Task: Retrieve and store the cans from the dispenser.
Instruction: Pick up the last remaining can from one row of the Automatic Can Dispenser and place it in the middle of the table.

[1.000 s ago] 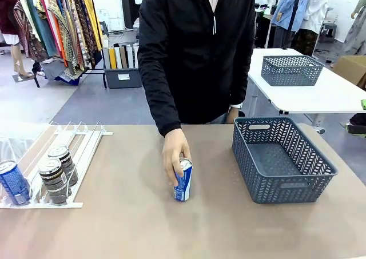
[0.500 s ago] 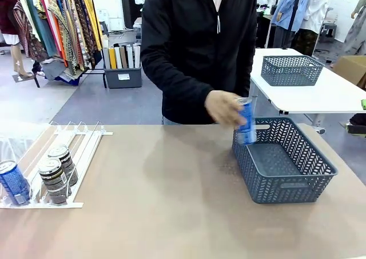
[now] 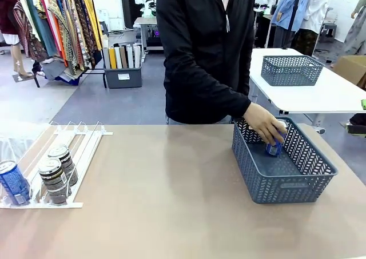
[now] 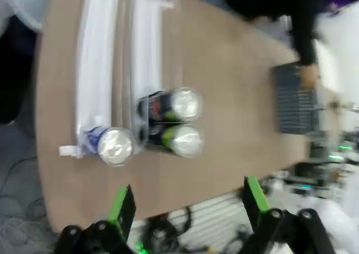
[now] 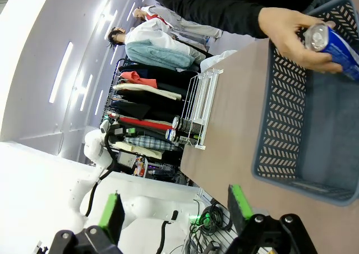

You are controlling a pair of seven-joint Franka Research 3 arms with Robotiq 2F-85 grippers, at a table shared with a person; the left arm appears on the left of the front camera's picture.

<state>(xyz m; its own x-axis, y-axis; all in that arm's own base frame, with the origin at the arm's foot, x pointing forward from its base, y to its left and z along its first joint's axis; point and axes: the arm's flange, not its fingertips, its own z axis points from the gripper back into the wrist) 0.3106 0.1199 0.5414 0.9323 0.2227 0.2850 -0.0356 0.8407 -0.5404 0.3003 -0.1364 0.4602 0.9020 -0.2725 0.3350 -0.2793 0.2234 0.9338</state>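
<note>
looking across the tan desk (image 3: 171,219), we see a person's hand (image 3: 263,123) holding a small blue can with a silver top (image 3: 274,148) inside the grey-blue perforated plastic basket (image 3: 286,187) near the desk's right edge. at the left edge, the flat white slanted dispenser (image 3: 86,147) carries one blue can (image 3: 12,183) and two dark brown cans (image 3: 52,182) by its front stoppers. our left gripper (image 4: 188,203) and right gripper (image 5: 174,210) both gape wide, holding nothing.
</note>
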